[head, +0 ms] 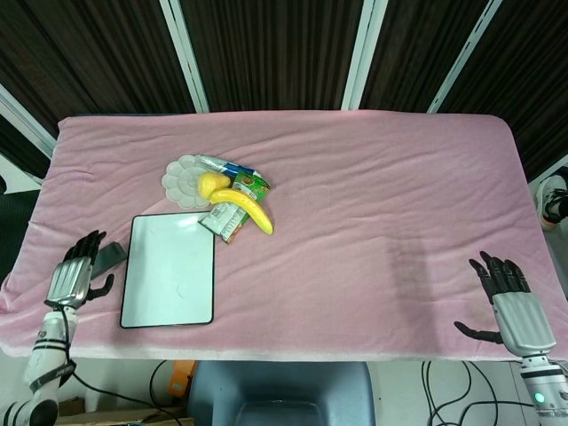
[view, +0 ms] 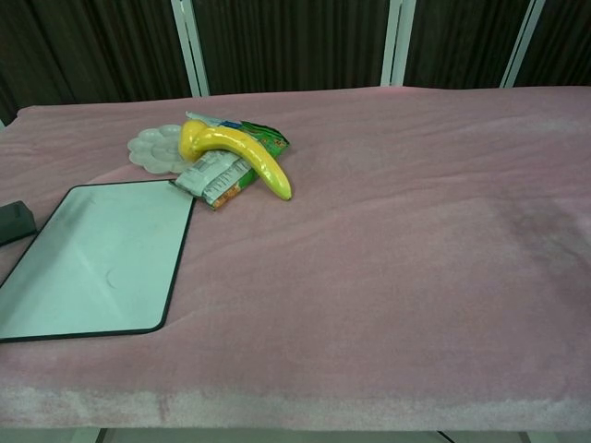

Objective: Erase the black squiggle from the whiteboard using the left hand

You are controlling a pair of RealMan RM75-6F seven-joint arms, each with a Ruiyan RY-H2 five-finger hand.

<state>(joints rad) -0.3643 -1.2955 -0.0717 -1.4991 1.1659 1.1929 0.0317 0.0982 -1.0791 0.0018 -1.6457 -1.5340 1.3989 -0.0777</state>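
Pink cloth (head: 373, 204) covers the tabletop under both of my hands. My left hand (head: 73, 277) sits at the near left edge, fingers spread and holding nothing. A dark eraser (head: 110, 258) lies flat on the cloth just beside it, on the side toward the whiteboard (head: 169, 271); from the head view I cannot tell whether my fingertips touch it. In the chest view the eraser (view: 14, 221) shows at the left border, touching the board's black frame (view: 174, 268), and my hand itself is out of that picture.

The whiteboard is immediately to the right of my left hand, flat on the cloth. Its surface looks almost clean, with only a faint curved trace (view: 115, 275) near the middle.

Beyond the board, further from my left hand, a yellow banana (head: 243, 209) rests across a snack packet (head: 224, 219), next to a pale flower-shaped dish (head: 185, 177) and a green packet (head: 252, 183).

My right hand (head: 510, 300) is well apart at the near right edge, palm down, dark fingers splayed and empty.
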